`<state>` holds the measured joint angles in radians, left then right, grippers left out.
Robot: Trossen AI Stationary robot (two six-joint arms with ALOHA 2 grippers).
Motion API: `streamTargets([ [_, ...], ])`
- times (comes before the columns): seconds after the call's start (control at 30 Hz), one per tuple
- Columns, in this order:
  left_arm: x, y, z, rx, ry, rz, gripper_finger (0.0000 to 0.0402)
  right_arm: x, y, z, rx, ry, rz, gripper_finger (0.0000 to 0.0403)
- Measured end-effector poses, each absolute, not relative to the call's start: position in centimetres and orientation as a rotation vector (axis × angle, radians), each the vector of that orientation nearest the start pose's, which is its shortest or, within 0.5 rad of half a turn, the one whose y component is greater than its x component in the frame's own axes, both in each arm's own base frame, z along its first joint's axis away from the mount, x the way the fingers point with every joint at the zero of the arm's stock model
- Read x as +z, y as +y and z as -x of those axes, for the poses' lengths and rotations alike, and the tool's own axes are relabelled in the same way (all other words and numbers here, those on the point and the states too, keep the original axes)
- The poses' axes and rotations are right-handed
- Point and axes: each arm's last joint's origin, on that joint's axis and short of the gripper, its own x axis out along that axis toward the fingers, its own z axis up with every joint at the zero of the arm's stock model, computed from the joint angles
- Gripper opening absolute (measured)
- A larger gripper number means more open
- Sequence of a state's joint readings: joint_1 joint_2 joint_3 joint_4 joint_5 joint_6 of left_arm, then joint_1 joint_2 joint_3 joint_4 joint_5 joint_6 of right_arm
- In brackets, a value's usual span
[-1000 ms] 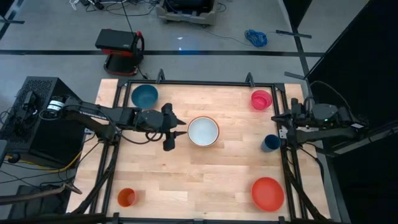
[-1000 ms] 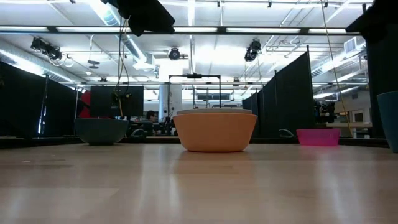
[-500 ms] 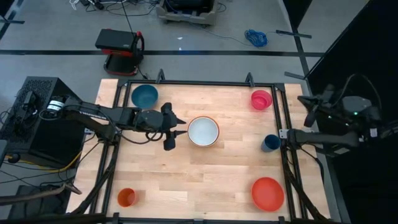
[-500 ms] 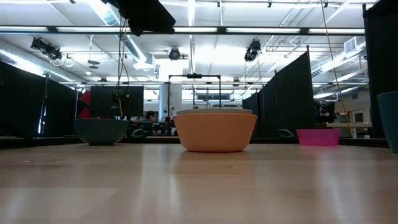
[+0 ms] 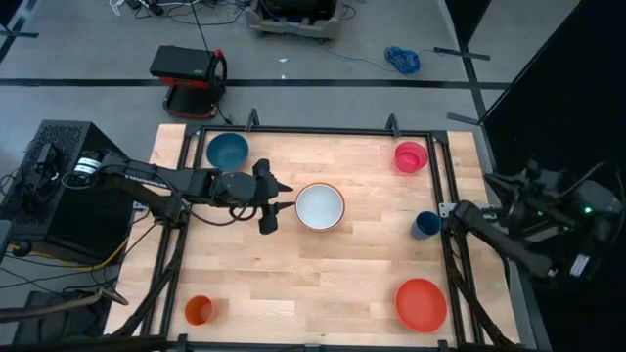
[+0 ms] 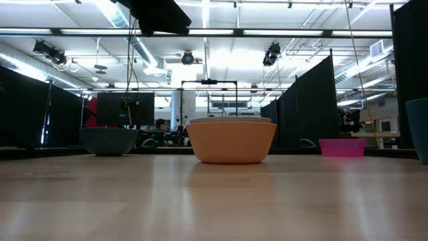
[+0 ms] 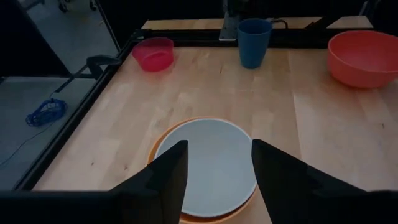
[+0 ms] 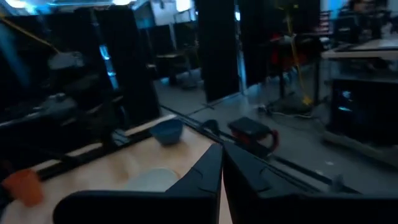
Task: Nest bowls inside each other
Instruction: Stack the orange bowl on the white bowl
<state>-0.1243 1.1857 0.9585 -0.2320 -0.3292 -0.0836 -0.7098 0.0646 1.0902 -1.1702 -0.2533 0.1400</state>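
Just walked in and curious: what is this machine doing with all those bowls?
It is stacking bowls. The pale bowl already sits inside the orange bowl mid-table. The left gripper hovers beside that pair, jaws open, holding nothing. The right gripper, jaws shut, is off the table's right side. The teal bowl, pink bowl and red bowl wait separately.

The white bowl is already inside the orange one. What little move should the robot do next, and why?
Probably lift the left gripper away toward another bowl, perhaps the teal bowl. Its fingers hang open beside the white bowl, which already sits in the orange bowl; nothing is held.
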Motion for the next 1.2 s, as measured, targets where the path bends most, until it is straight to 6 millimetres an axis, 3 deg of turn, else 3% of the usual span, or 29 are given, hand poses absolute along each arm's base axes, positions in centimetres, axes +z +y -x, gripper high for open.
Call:
streamTargets([
  [0.2, 31.0, -2.3, -25.8, 0.224, 0.427, -0.021, 0.0163, 34.6, 8.0, 3.7, -0.328, 0.035, -0.191, 0.0],
  [0.5, 31.1, -2.3, -25.8, 0.225, 0.417, -0.011, 0.0165, 34.1, 9.2, 3.5, 0.086, 0.091, -0.285, 0.0],
  [0.67, 31.3, -2.3, -25.9, 0.225, 0.399, -0.007, 0.0165, 32.8, 9.4, 3.6, 0.063, 0.181, -0.355, 0.0],
  [1.2, 31.5, -2.3, -26.0, 0.222, 0.379, -0.005, 0.0162, 32.5, 4.2, 1.6, 0.02, 0.48, -0.34, 0.0],
])
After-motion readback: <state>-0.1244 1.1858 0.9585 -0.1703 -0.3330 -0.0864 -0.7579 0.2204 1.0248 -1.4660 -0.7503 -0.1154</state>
